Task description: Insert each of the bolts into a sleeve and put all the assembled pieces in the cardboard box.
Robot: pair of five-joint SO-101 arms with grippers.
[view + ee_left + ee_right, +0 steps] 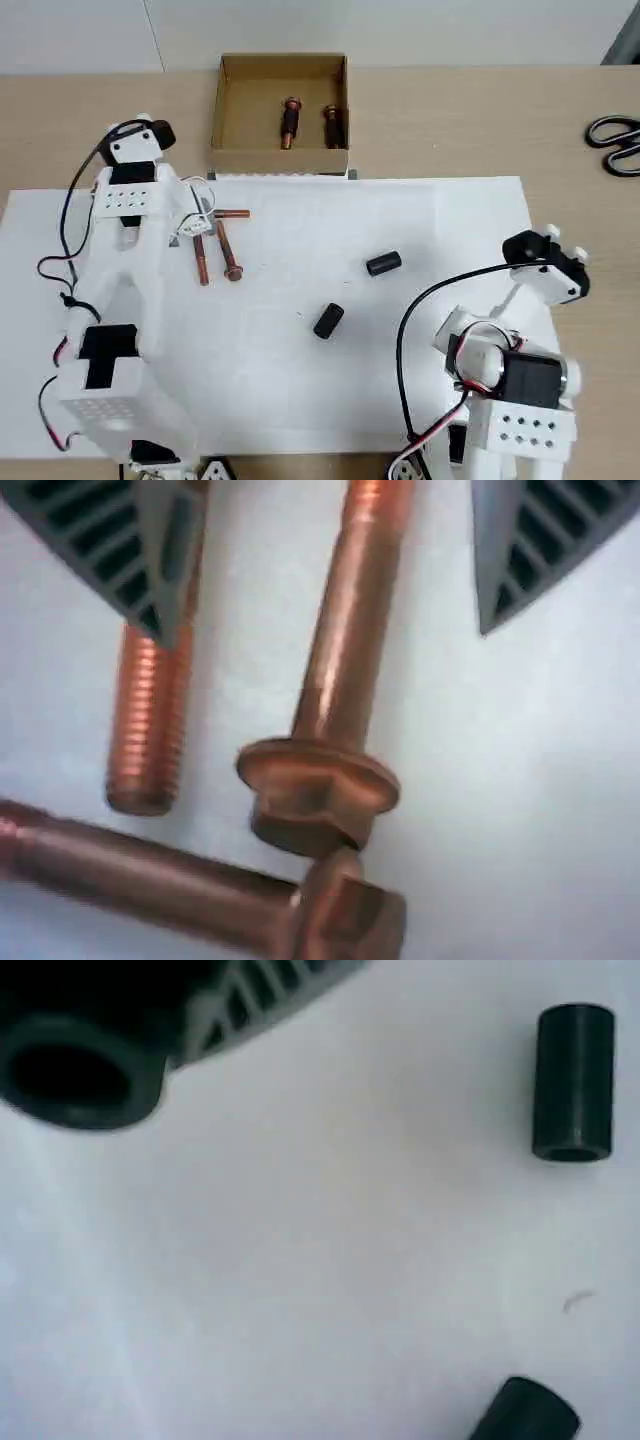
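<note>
Hovering over three loose bolts [228, 250], the left hand [325, 630] is spread astride one bolt [335, 680], apparently to grip it. The right hand [150, 1030] pinches a sleeve [72, 1072], likely ready to receive it; two assembled pieces [310, 122] lie in the box [228, 100].

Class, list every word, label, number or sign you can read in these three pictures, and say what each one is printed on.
There are none to read. The cardboard box, the bolts, the sleeves and the white sheet carry no legible word, number or sign.
</note>
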